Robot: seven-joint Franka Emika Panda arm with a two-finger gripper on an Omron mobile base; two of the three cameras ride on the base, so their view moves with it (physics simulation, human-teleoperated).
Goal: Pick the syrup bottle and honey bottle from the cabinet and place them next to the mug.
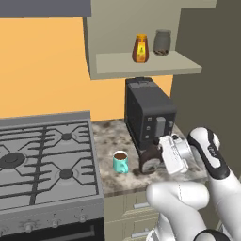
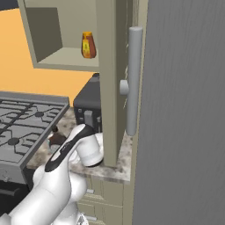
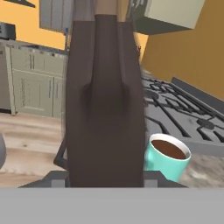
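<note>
The gripper (image 1: 157, 155) is clamped on the syrup bottle (image 1: 149, 161), low at the right centre of the left base view, with the bottle at or just above the speckled counter (image 1: 109, 132). In the hand view the dark bottle (image 3: 105, 100) rises through the middle of the frame, and the teal mug (image 3: 167, 160) sits just beside it at lower right.

The main risk, as a judgement, is contact with the mug (image 1: 120, 162): it holds brown liquid close to the white rim, so a sideways nudge from the bottle or the fingers on release could slop it or tip it. The tall bottle could also topple if let go while tilted; its exact lean can't be read. The black toaster (image 1: 147, 113) stands close behind, leaving little room to back out.

2 items remain in the cabinet (image 1: 146, 64) at the top of the frame: the honey bottle (image 1: 140, 48), upright on the shelf beside a grey glass jar (image 1: 162, 43) with dark contents at its bottom.
</note>
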